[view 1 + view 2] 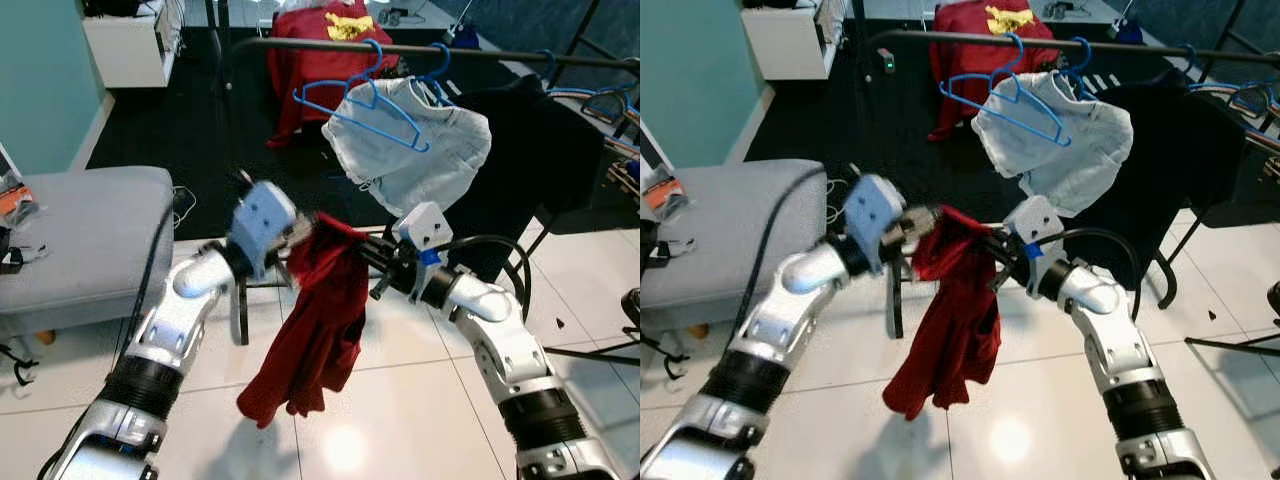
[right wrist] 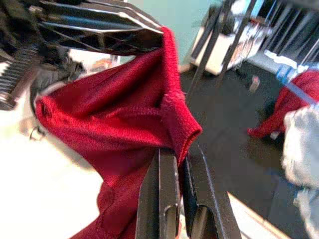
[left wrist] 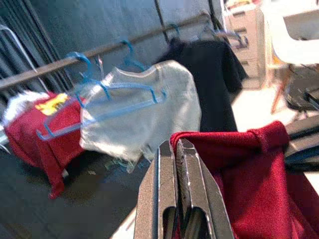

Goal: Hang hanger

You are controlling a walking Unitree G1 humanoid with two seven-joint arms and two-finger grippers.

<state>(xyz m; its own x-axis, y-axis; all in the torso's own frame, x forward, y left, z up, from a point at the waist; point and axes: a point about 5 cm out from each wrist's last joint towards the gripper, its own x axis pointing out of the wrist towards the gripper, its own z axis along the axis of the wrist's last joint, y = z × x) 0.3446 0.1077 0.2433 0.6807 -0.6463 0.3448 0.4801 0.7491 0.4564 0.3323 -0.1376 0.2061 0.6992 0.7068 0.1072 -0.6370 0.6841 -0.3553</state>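
A red garment point(image 1: 320, 320) hangs between my two grippers above the white floor. My left gripper point(image 1: 296, 236) is shut on its upper left edge, and my right gripper point(image 1: 360, 248) is shut on its collar edge at the upper right. In the left wrist view the red garment point(image 3: 249, 169) is pinched at the fingertips point(image 3: 174, 149); the right wrist view shows the red garment's collar point(image 2: 174, 124) clamped the same way. Behind, an empty blue hanger point(image 1: 345, 100) hangs from the dark rail point(image 1: 300, 44), next to a grey shirt point(image 1: 420, 150) on another blue hanger.
A black garment point(image 1: 540, 140) hangs further right on the rail, with more hangers point(image 1: 610, 100) beyond. A red shirt point(image 1: 320, 50) lies behind the rail. A grey ottoman point(image 1: 85, 240) stands at my left, a white cabinet point(image 1: 130, 40) further back.
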